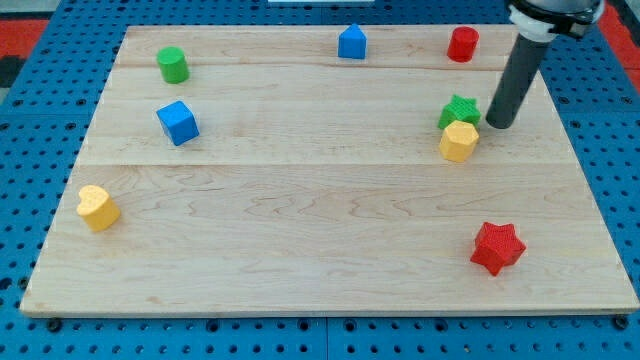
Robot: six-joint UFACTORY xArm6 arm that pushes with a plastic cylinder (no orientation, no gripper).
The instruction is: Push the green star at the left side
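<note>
The place looks like a robotics lab bench: a pale wooden board [330, 250] lies on a blue perforated mounting plate [40, 110], with small coloured test blocks scattered across it.

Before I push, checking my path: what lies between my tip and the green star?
Nothing: in the camera view, my tip sits just right of the green star.

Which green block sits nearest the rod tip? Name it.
The green star-shaped block, just left of my tip and touching the yellow block. The green cylinder stands far left.

My tip [497, 125] just right of green star [459, 110].
</note>
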